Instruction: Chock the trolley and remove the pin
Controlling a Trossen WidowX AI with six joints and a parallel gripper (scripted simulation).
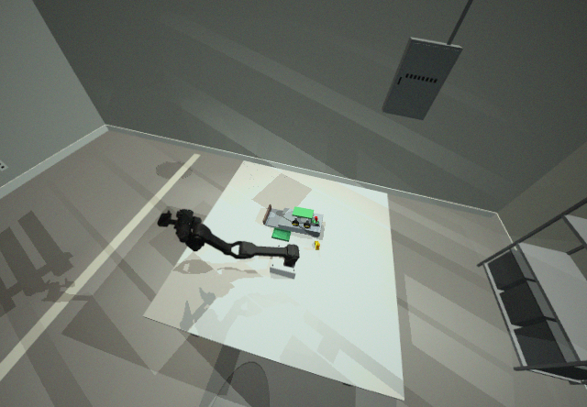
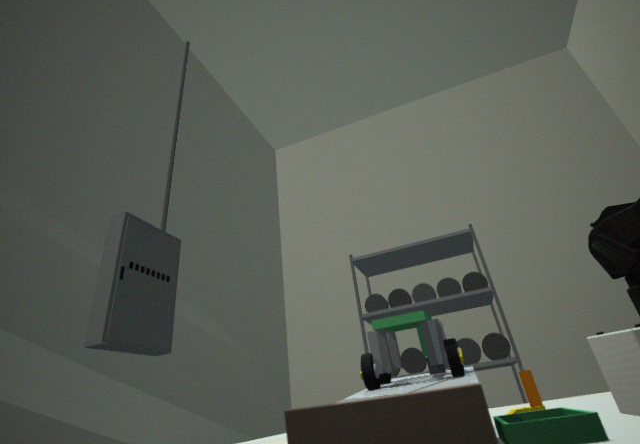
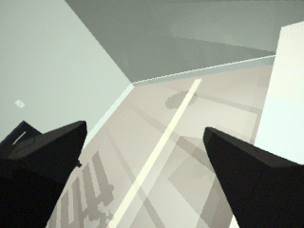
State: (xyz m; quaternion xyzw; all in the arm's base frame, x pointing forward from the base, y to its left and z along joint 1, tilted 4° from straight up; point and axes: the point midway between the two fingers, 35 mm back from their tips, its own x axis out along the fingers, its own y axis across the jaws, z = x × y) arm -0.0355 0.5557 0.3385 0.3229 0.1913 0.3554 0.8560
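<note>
The trolley (image 1: 302, 212) (image 2: 400, 321), with a green top and black wheels, stands on the grey ramp (image 1: 281, 218). The red-headed stop pin (image 1: 315, 218) stands upright at its uphill end; its lower part is too small to make out. The yellow chock (image 1: 316, 245) stands on the white table beside the ramp's uphill end, off the ramp, with its orange handle (image 2: 530, 388) upright. The green tray (image 1: 281, 235) (image 2: 553, 427) lies beside the ramp and looks empty in the top view. My gripper (image 3: 146, 130) is open and empty, raised far left of the ramp, chock and tray.
A brown end board (image 1: 267, 214) (image 2: 387, 417) closes the ramp's downhill end. My arm (image 1: 265, 251) stretches left from its white base block (image 1: 282, 270), in front of the tray. A shelf rack (image 1: 559, 298) (image 2: 429, 305) stands beyond the table.
</note>
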